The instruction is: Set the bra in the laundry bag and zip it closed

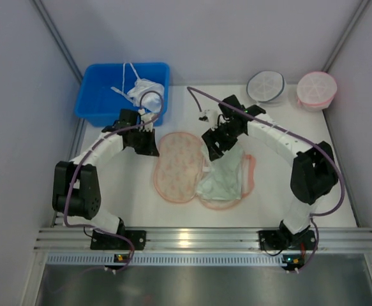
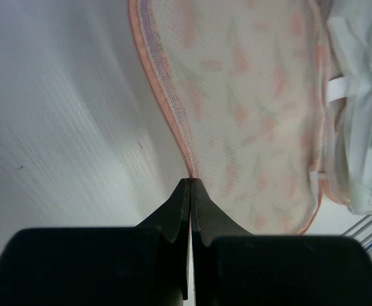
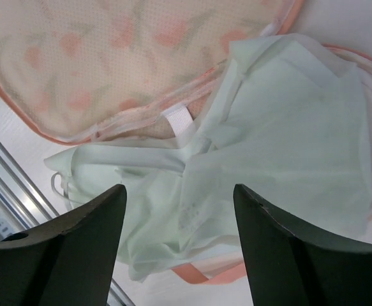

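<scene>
Looking down from overhead, you see the laundry bag (image 1: 176, 169) lying open like a clamshell at the centre of the white table (image 1: 300, 204). Its left half shows peach fabric with small orange flowers. Its right half is almost covered by the bra (image 1: 227, 178), a pale greenish-white crumpled heap resting inside the pink rim.

Your left gripper (image 1: 150, 146) sits at the bag's upper left edge. From its wrist camera, its fingers (image 2: 173, 210) are pressed together, tips touching the pink zipper rim at the bag's narrow waist. Whether the rim is pinched between them is not clear.

Your right gripper (image 1: 211, 148) hangs over the bra's upper end with its fingers (image 3: 77, 248) spread apart, holding nothing.

At the upper left of the frame a blue bin (image 1: 96, 102) holds a white bra (image 1: 141, 92). At the upper right stand a white mesh pouch (image 1: 265, 86) and a pink mesh pouch (image 1: 316, 89).
</scene>
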